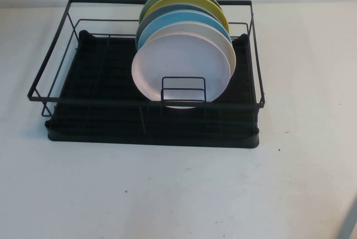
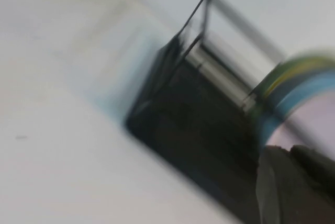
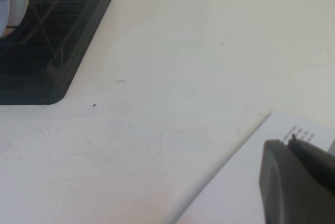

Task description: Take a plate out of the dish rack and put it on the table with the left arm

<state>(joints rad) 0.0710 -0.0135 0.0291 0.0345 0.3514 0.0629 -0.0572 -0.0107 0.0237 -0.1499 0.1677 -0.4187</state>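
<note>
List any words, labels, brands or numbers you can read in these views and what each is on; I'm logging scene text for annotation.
Small dark print on a white sheet beside the right gripper, near the table edge: too small to read.
Dish rack, pink plate and the other plates: no text visible.
Left gripper view, close beside the rack: blurred, nothing readable.

Little of the robot shows. The left gripper (image 2: 293, 182) appears in its wrist view as a dark grey-black, matte, rounded block, blurred. The right gripper (image 3: 298, 177) looks the same: dark charcoal, smooth, with a rounded corner and a seam between two parts.
</note>
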